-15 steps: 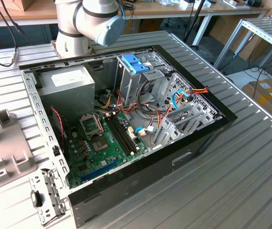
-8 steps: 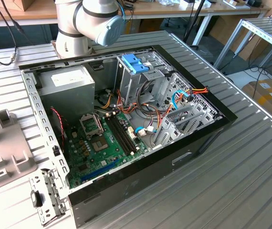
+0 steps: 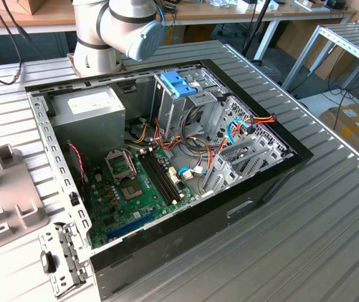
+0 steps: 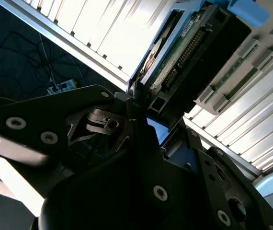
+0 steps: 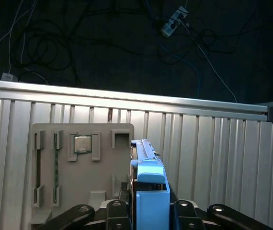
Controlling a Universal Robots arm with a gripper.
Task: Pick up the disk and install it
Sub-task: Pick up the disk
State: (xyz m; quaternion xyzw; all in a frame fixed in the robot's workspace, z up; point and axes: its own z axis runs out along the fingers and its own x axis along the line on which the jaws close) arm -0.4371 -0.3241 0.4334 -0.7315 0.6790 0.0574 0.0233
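Since everything is carried by the ribbed metal bench [image 3: 330,207], it is noted first. An open computer case [image 3: 198,229] is laid flat on it with the side panel off, so the inside can be reached from above. Exposed inside are the motherboard [image 3: 129,189], a grey power supply [image 3: 94,107] and a metal drive cage [image 3: 189,107] topped by a light-blue latch [image 3: 176,82]. The cage is judged to be the install spot. The robot arm [image 3: 113,31] is mounted on the bench just behind the case.

A grey fixture plate [image 3: 9,195] is set at the exterior view's left, apart from the case. In the first wrist view its recesses are seen holding a processor chip [image 5: 82,143] and a memory stick [image 5: 56,165]; parts are judged to be kept there for easy grasping. The disk [image 5: 151,191] is held on edge at that plate's border, above the bench, with its blue side rail towards the camera. Its green circuit board and connector row are shown in the second wrist view.

The pincer [image 5: 150,210] is clenched on the disk, a finger on each side; this hold is judged suited to sliding it edge-first into the cage. The disk is lifted free of the plate. Installation is not yet done.
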